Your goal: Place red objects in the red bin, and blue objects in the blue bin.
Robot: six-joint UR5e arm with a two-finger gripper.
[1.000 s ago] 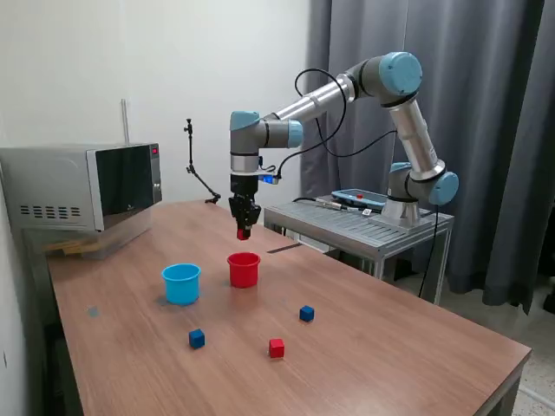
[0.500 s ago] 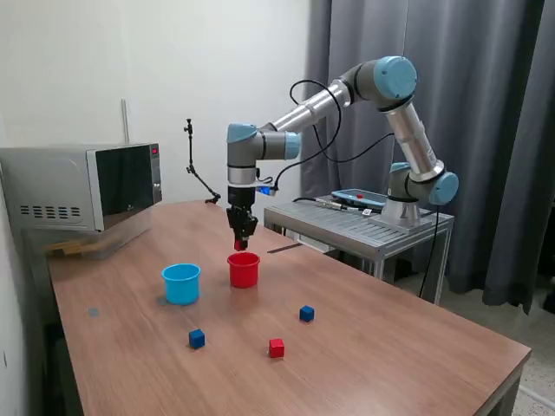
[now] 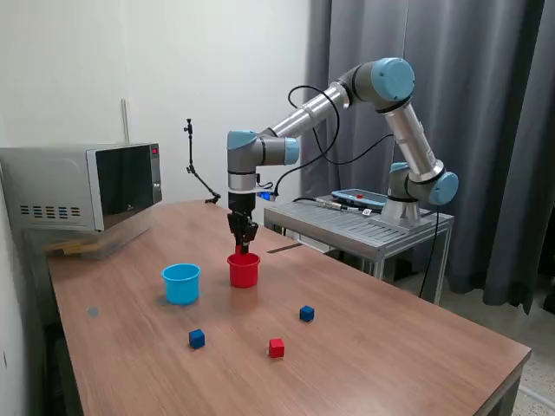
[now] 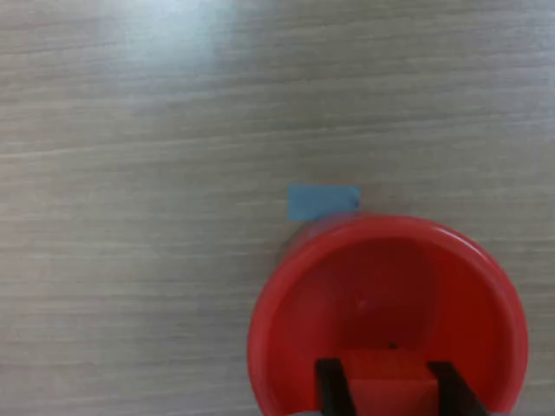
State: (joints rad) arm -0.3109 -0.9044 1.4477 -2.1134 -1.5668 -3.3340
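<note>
The claw [image 3: 244, 250] hangs right over the mouth of the red cup [image 3: 244, 272], its two dark fingers [image 4: 330, 387] clamped on a red cube [image 4: 388, 383] — the wrist view shows the cube held just above the cup's inside. A small blue tape patch [image 4: 323, 202] lies on the bench [image 3: 390, 347] touching the cup's rim. Nearer the front lie a second red cube [image 3: 277, 347] and two dark blue cubes [image 3: 197, 338] [image 3: 306, 313], well apart; the light blue cup [image 3: 181, 283] stands beside the red one, on the exterior view's left.

Arm [image 3: 347, 91] outstretched, pincer [image 3: 244, 245] pointing down, clamped.
</note>
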